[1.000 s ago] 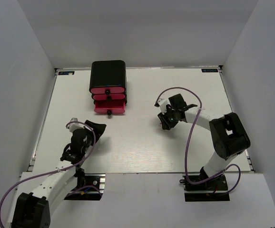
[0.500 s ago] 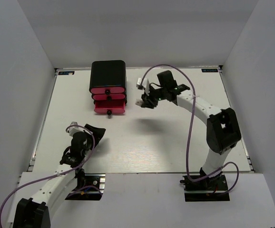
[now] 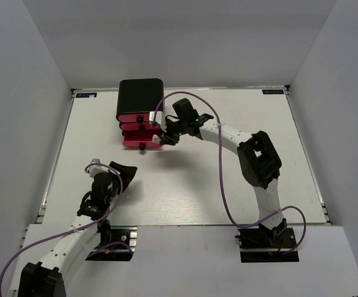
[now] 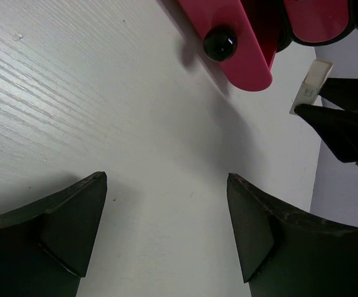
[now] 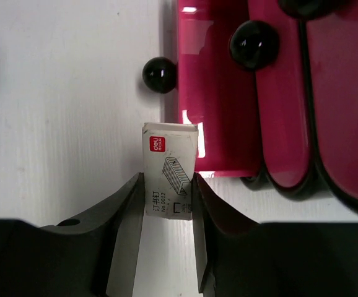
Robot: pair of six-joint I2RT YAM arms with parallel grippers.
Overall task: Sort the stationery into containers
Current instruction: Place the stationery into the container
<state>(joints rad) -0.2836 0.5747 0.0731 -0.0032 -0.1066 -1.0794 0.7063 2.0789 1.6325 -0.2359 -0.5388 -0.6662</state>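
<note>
The containers are three pink-red drawers with black knobs in a rounded black box [image 3: 140,99] at the table's far left-centre. The bottom drawer [image 3: 143,141] is pulled out; it also shows in the right wrist view [image 5: 219,93] and the left wrist view [image 4: 241,43]. My right gripper [image 3: 161,137] is shut on the small white block [image 5: 170,176], a staple box, and holds it at the open drawer's right front corner. The block also shows in the left wrist view [image 4: 312,86]. My left gripper [image 3: 122,168] is open and empty above the bare table [image 4: 166,185]. No markers or pens are in view.
The white table [image 3: 228,185] is enclosed by white walls on three sides. The right arm stretches across the table's middle toward the drawers, with its purple cable [image 3: 219,161] looping beside it. The left arm sits near the front left.
My right arm has swung left across the table with the white block, from the centre right to the open bottom drawer. The left arm has barely moved.
</note>
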